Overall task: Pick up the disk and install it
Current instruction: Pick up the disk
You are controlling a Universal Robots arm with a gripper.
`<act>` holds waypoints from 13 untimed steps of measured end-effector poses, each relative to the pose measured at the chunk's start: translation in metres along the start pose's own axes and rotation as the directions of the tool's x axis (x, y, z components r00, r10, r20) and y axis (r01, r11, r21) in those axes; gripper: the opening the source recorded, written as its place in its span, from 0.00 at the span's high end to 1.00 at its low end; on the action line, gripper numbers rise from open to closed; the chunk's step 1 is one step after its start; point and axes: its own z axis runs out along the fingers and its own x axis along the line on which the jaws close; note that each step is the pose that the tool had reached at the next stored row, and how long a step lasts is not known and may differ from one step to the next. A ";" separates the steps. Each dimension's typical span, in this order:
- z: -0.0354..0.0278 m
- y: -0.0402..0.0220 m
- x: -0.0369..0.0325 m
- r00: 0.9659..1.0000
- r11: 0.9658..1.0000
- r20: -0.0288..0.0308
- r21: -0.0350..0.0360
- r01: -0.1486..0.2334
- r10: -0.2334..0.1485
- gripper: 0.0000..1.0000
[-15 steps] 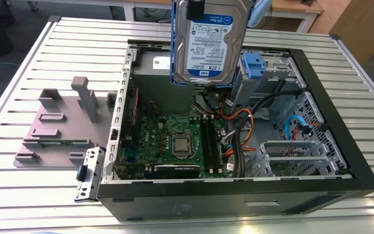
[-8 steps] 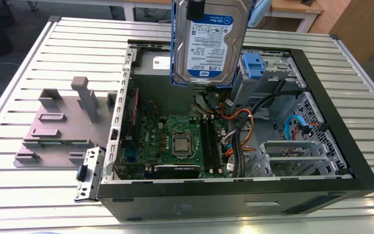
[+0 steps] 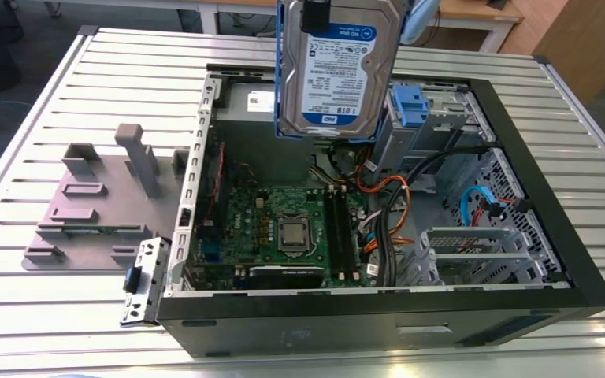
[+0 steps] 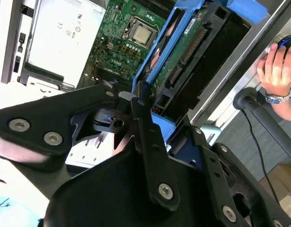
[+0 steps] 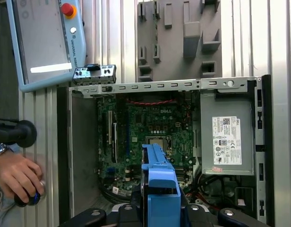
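The disk [image 3: 336,71], a silver-grey drive with a white-and-blue label in blue rails, hangs upright in the air above the back of the open computer case [image 3: 570,260]. My gripper [image 3: 317,11] is shut on its upper edge. In the second wrist view the black fingers [image 4: 144,124] clamp the blue rail of the disk [image 4: 192,52], with my gripper [image 4: 136,101] right at that edge. The first wrist view looks along the disk [image 5: 159,182] edge-on, above the motherboard [image 5: 150,127].
A drive cage with a blue clip [image 3: 410,106] stands at the case's back on the exterior view's right. A grey fixture plate [image 3: 103,197] lies beside the case. A power supply [image 5: 228,139], a teach pendant [image 5: 41,42] and a person's hand [image 5: 18,177] are nearby.
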 end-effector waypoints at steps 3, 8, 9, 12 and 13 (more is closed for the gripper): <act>0.0001 0.0000 0.0001 1.000 1.000 -0.001 0.000 0.000 0.000 0.64; 0.0001 0.0000 0.0003 1.000 1.000 -0.004 0.000 0.000 0.000 0.64; 0.0001 0.0000 0.0003 1.000 1.000 -0.004 0.000 0.000 0.000 0.64; 0.0001 0.0000 0.0004 1.000 1.000 -0.006 0.000 0.000 0.000 0.64; 0.0001 0.0000 0.0004 1.000 1.000 -0.006 0.000 0.000 0.000 0.64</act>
